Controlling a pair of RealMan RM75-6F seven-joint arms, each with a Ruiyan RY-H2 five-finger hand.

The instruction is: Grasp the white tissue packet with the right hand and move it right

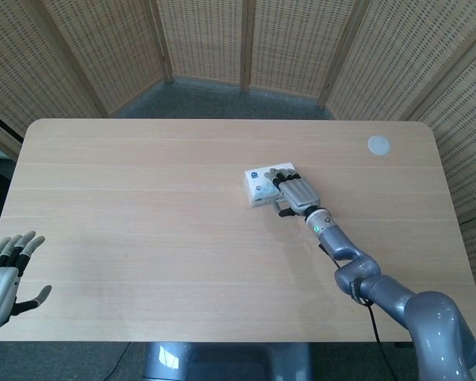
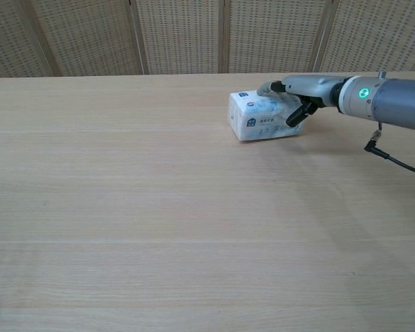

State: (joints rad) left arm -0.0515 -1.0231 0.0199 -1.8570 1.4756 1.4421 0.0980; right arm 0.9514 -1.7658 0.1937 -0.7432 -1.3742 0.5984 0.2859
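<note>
The white tissue packet (image 1: pixel 259 186) lies on the wooden table (image 1: pixel 143 206), right of centre; the chest view shows its printed front face (image 2: pixel 257 123). My right hand (image 1: pixel 298 193) rests over the packet's right half, fingers stretched across its top and the thumb against its front side (image 2: pixel 295 115). The fingers have not curled around it, and the packet sits flat on the table. My left hand (image 1: pixel 1 278) hovers open off the table's near-left corner, seen only in the head view.
A small white round disc (image 1: pixel 378 144) lies near the table's far right corner. Wicker folding screens (image 1: pixel 246 40) stand behind the table. A cable (image 2: pixel 401 162) hangs from my right forearm.
</note>
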